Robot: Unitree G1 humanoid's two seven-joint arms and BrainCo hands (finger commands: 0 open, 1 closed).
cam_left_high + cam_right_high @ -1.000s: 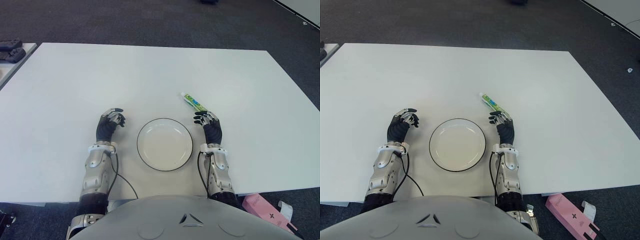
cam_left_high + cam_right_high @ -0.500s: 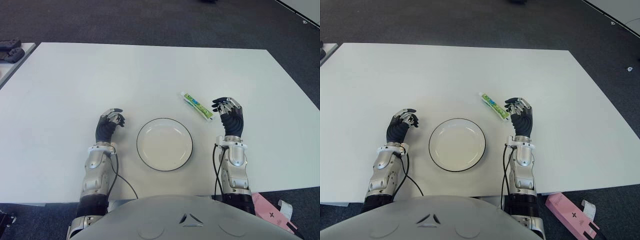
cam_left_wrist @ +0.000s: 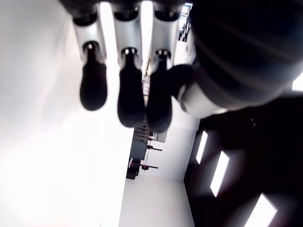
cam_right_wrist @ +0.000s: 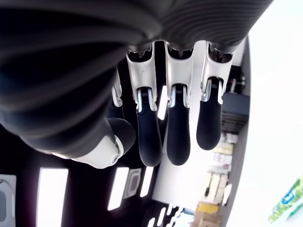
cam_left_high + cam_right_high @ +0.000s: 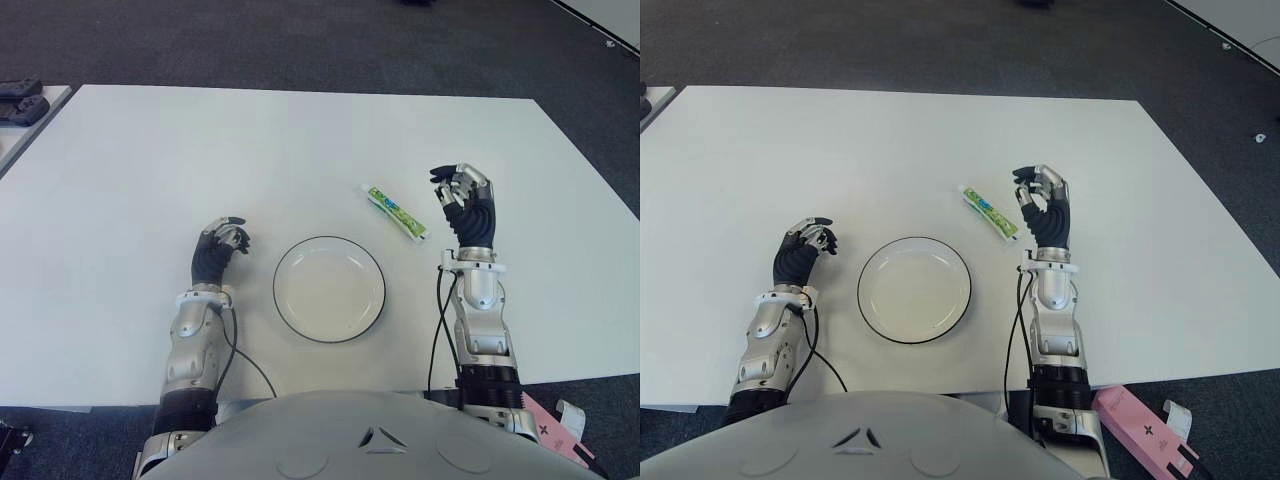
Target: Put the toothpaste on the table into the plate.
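A green and white toothpaste tube [image 5: 393, 211] lies flat on the white table [image 5: 300, 150], just beyond the right rim of the round white plate [image 5: 329, 288] with a dark edge. My right hand [image 5: 452, 188] is raised to the right of the tube, apart from it, fingers [image 4: 177, 137] relaxed and holding nothing. A corner of the tube [image 4: 286, 208] shows in the right wrist view. My left hand [image 5: 230, 235] shows to the left of the plate, fingers [image 3: 128, 94] loose and empty. Nothing lies in the plate.
A pink box [image 5: 1140, 425] lies on the floor past the table's near right corner. Dark objects [image 5: 20, 100] sit on a second table at the far left. Dark carpet surrounds the table.
My right hand has moved from beside the plate's right rim, where it covered the tube's near end, out to the right and farther away, and has risen. The tube, plate and left hand have not moved.
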